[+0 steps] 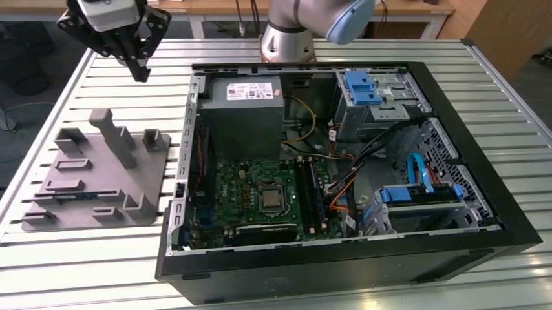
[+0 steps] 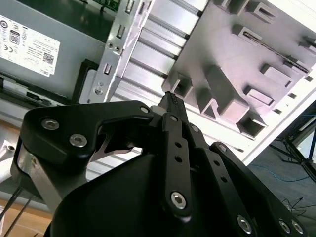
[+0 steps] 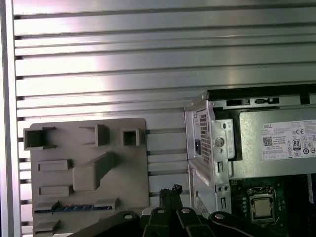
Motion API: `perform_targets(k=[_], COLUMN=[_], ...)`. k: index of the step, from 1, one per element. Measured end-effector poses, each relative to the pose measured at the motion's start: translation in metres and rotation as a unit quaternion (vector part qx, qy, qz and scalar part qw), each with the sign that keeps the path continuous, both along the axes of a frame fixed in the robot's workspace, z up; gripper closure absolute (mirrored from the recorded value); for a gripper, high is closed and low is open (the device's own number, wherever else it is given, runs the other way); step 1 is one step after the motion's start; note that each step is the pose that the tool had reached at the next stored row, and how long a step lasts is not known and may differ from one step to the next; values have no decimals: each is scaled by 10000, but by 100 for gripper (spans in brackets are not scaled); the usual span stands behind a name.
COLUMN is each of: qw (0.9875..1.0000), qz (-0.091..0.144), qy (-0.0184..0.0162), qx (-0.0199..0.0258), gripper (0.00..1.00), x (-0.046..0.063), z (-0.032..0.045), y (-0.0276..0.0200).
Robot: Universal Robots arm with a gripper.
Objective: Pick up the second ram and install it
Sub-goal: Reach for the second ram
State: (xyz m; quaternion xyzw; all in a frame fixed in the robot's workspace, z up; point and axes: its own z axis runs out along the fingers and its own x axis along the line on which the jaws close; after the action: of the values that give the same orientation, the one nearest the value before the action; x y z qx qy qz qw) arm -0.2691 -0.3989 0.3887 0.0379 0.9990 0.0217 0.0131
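The gripper [image 1: 139,74] hangs in the upper left of the exterior view, pinched closed with nothing in it. Under it, the grey block [image 1: 142,177] sits on the surface [image 1: 103,258]. The second ram [image 3: 74,207] stands on its long edge in that block's holders, away from the tall posts. It looks thin, light, stiff and easy to break, so pinching its flat sides seems best. There is open room above. The computer case [image 1: 345,265] is close by.
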Motion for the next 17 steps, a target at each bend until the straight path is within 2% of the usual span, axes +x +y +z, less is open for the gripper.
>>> perform_targets(k=[8, 17], qw=[10000, 10000], qz=[0, 0], qy=[0, 0], qx=[0, 0], gripper=[90, 90], x=[-319, -615], z=[-51, -145], y=[-11, -108])
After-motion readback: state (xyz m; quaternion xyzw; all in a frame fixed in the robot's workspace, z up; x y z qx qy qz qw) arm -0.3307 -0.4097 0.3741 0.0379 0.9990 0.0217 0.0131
